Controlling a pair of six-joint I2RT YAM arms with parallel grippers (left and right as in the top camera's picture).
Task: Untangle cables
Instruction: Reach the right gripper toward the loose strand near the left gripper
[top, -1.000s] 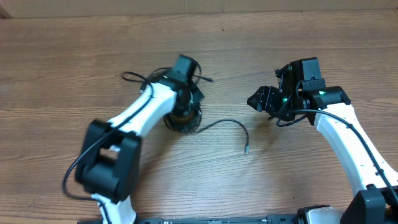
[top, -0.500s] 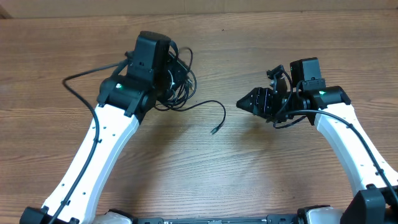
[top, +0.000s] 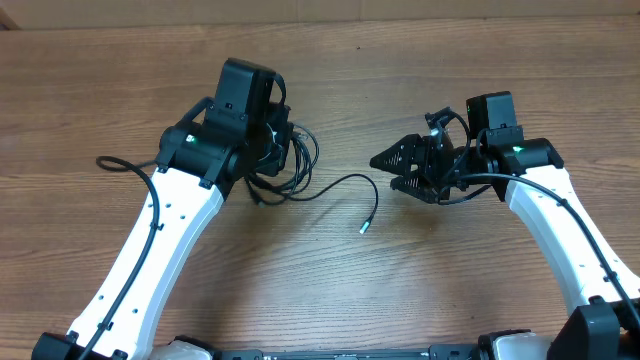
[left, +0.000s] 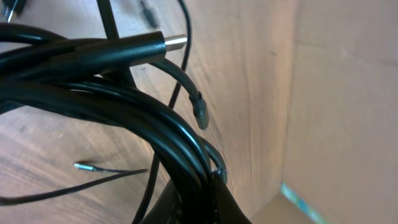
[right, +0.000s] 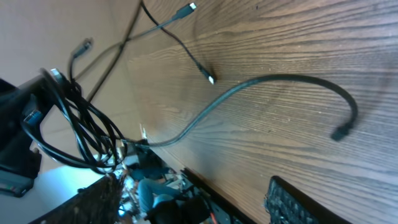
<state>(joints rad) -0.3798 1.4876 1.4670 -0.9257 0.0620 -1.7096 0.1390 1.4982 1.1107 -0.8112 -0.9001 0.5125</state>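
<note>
Because the wrist housing covers the fingertips from overhead, the left gripper is hard to inspect directly. Its jaws are together, clamped on the cables. The left wrist view confirms a thick gather of black strands crossing right in front of the lens. There, one plug with a metal tip points right, and a second, blunter end hangs below it. The contact point itself falls under a dark mass at the bottom edge and is not legible.

The right gripper stands with its jaws well apart and nothing between them, its tips pointing toward the bundle. In the right wrist view only the two dark fingers show at the lower corners, both cut off by the frame.

The bundle sits just beside the left gripper, over the wooden table. Its loops hang clear of the wood. One loose strand leaves the bundle, arcs right and bends down to a small plug hanging above the table. That plug is between the two arms, near the right gripper but apart from it.

A thin black line lies left of the left arm. Whether it is a task cable or the arm's own wire cannot be determined.
</note>
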